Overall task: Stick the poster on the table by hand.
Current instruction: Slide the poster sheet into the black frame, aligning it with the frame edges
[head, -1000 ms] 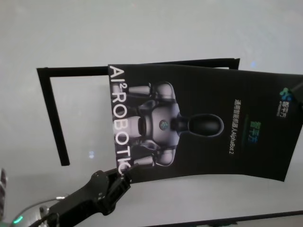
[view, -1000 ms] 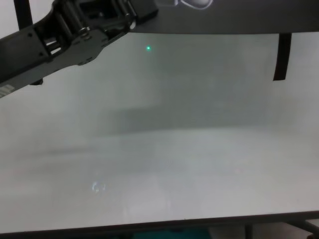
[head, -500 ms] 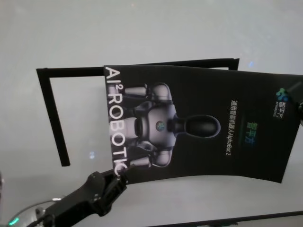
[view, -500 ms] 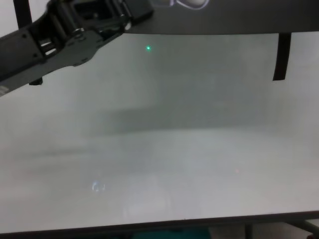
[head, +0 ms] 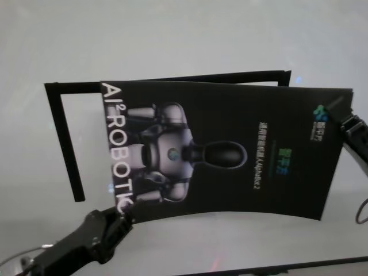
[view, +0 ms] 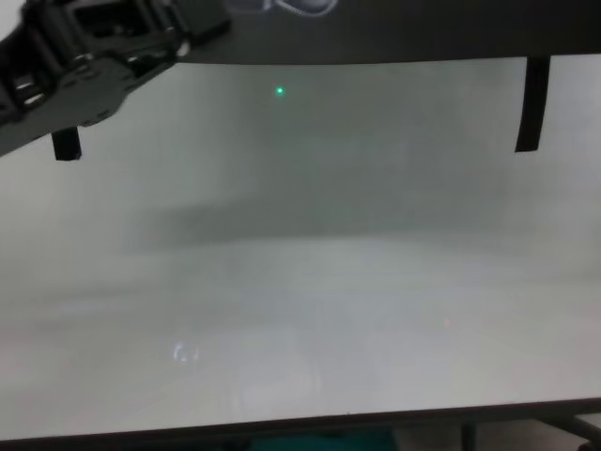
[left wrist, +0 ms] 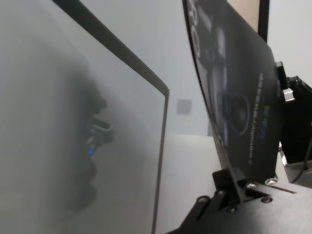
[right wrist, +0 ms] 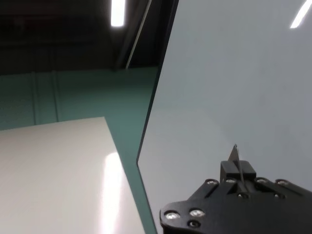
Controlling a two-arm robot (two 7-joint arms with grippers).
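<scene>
Black poster (head: 230, 155) | pinched by left hand (head: 118, 217), right hand (head: 345, 118)

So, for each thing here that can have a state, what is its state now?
Poster: lifted off the table, slightly curved, held at two ends.
Left claw: shut on the poster's near corner.
Right claw: shut on the poster's edge.
Tape outline: lying flat on the table.
</scene>
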